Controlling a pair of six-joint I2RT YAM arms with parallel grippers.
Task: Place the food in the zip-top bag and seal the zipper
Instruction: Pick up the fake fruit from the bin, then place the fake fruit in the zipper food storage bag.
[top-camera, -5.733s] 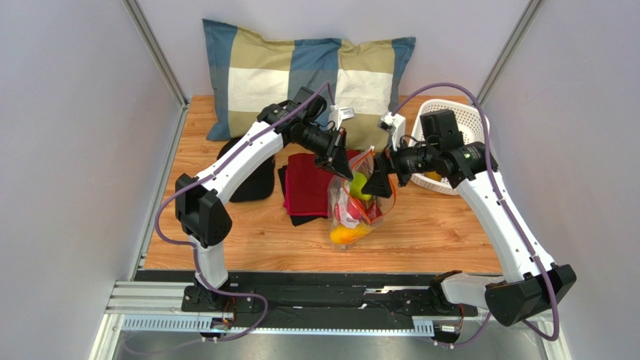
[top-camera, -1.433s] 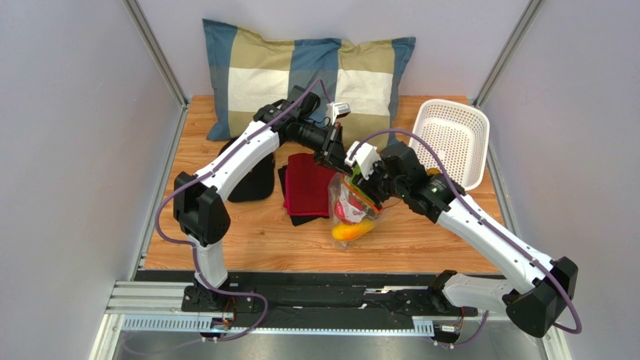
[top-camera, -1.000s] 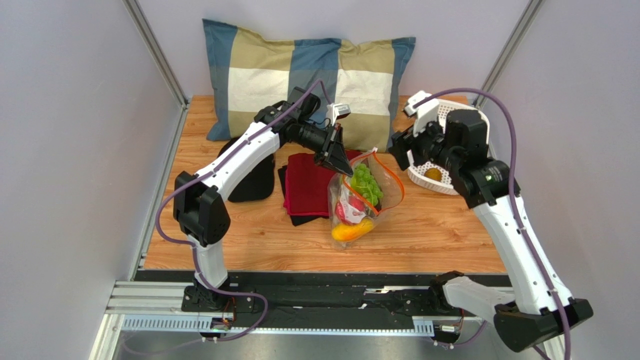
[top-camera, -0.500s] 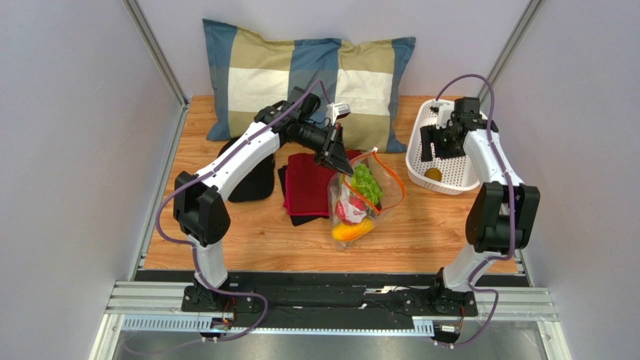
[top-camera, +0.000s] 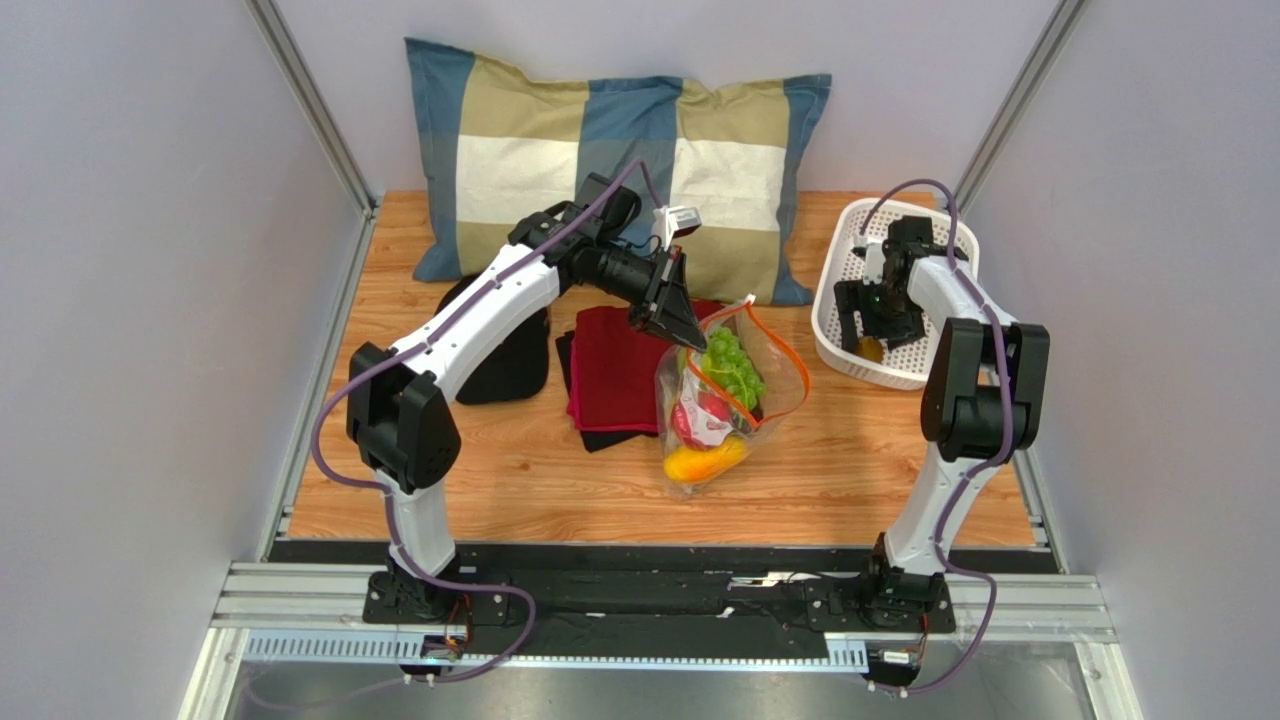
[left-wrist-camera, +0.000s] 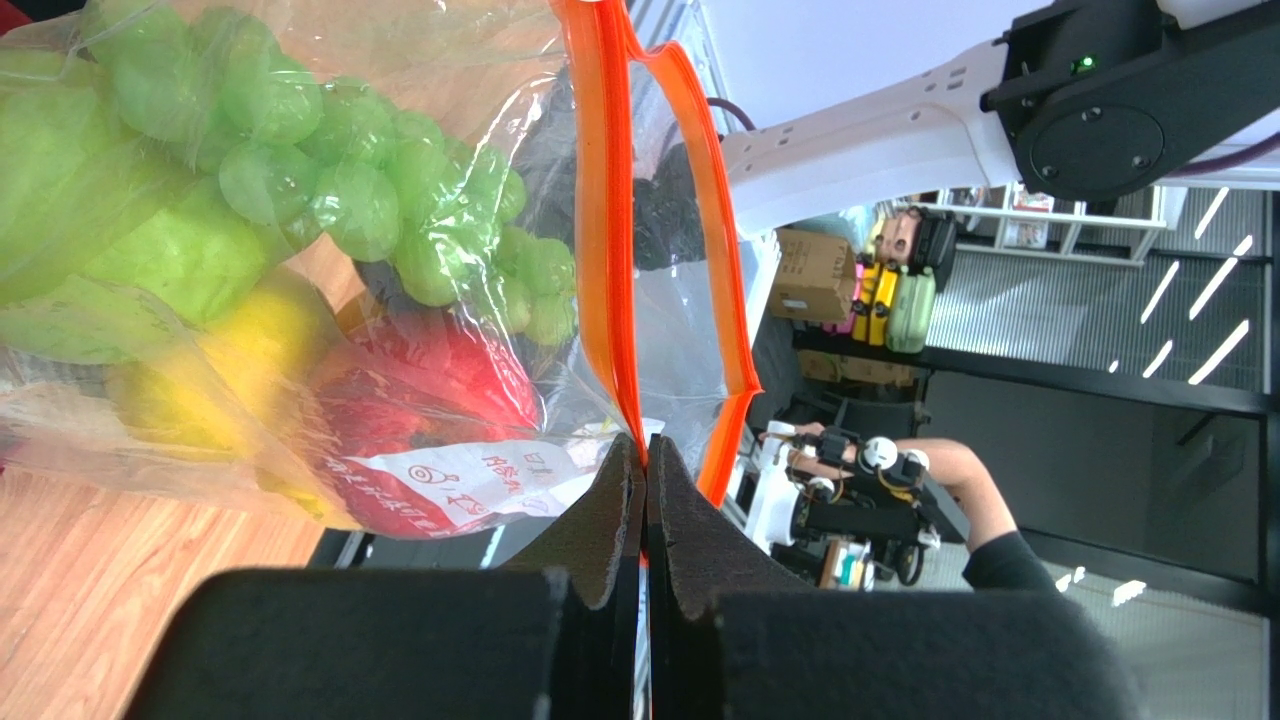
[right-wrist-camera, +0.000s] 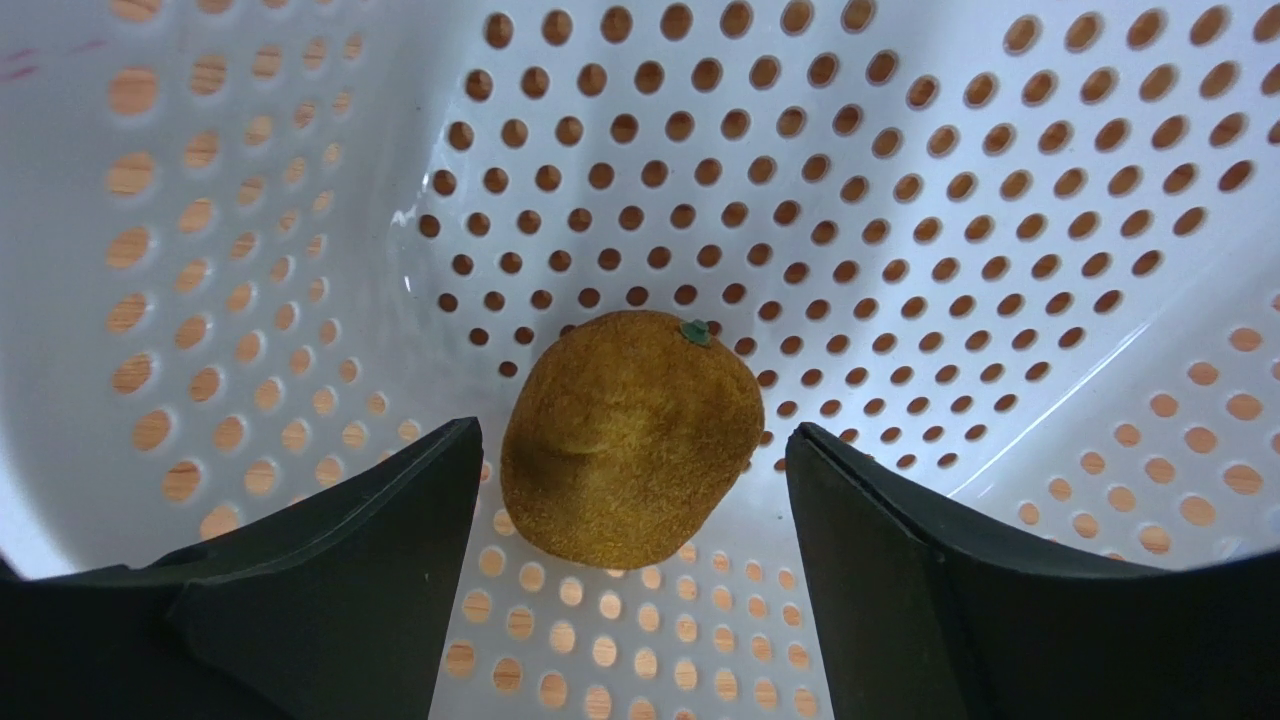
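The clear zip-top bag (top-camera: 721, 405) stands on the table with its mouth open. It holds a green grape bunch (top-camera: 733, 368), a red fruit (top-camera: 694, 423) and a yellow piece (top-camera: 703, 462). My left gripper (top-camera: 688, 333) is shut on the orange-red zipper (left-wrist-camera: 613, 225) at the mouth's left end and holds it up. In the left wrist view the grapes (left-wrist-camera: 376, 195) and the red fruit (left-wrist-camera: 436, 390) show through the plastic. My right gripper (top-camera: 872, 333) is open inside the white basket (top-camera: 842, 308). Its fingers straddle a brown fuzzy fruit (right-wrist-camera: 631, 435) without touching it.
A plaid pillow (top-camera: 601, 150) lies at the back. A dark red cloth (top-camera: 613, 368) on a black mat lies left of the bag. A black pad (top-camera: 504, 360) lies under the left arm. Grey walls close both sides.
My right arm dropped the grapes into the bag, then swung back to the basket and lowered its open fingers around the brown fruit. The left gripper stayed holding the zipper.
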